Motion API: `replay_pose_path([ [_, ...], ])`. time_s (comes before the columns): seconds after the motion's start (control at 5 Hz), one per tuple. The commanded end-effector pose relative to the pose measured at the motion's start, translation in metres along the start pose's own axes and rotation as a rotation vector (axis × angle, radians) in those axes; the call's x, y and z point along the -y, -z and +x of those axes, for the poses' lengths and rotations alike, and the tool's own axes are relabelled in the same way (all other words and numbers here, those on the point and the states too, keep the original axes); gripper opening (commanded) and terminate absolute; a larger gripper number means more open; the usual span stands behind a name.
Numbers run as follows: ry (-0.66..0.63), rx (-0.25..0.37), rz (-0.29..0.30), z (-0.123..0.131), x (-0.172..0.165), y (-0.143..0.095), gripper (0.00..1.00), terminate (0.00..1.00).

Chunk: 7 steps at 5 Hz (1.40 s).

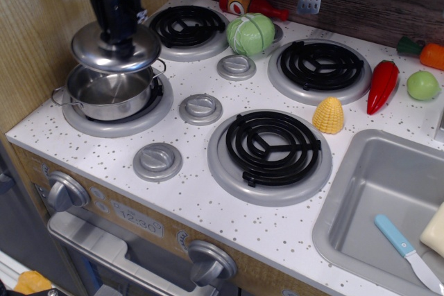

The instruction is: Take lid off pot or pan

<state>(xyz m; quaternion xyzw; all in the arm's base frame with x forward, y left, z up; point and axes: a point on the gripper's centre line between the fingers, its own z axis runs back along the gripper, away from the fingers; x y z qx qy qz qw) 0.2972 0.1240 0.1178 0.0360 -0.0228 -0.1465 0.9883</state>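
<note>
I see my gripper (119, 35) clamped on the knob of the domed steel lid (115, 48), holding it clear above the open steel pot (109, 93), which sits on the burner (118, 110) at 9 o'clock of the stovetop (201, 192).

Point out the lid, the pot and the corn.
lid (94, 52): main camera view, on its domed top, left of the knob.
pot (111, 105): main camera view, on its front outer wall.
corn (329, 116): main camera view, on the middle of the cob.
</note>
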Motion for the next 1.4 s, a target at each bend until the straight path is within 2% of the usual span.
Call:
replay_pose_path([
  [0.0, -0.059, 0.056, 0.021, 0.011, 0.030, -0.030, 0.00, 0.00],
  [0.2, -0.074, 0.080, -0.050, 0.019, 0.066, -0.014, 0.00, 0.00],
  [0.4, -0.105, 0.123, -0.057, 0.026, 0.094, 0.012, 0.00, 0.00],
  [0.6, -0.141, 0.165, -0.074, 0.024, 0.102, 0.031, 0.00, 0.00],
  [0.8, -0.143, 0.214, -0.009, 0.021, 0.111, 0.035, 1.00, 0.00],
  [1.0, -0.151, 0.237, -0.046, 0.021, 0.109, 0.037, 1.00, 0.00],
  [1.2, -0.151, 0.237, -0.046, 0.021, 0.109, 0.037, 1.00, 1.00],
])
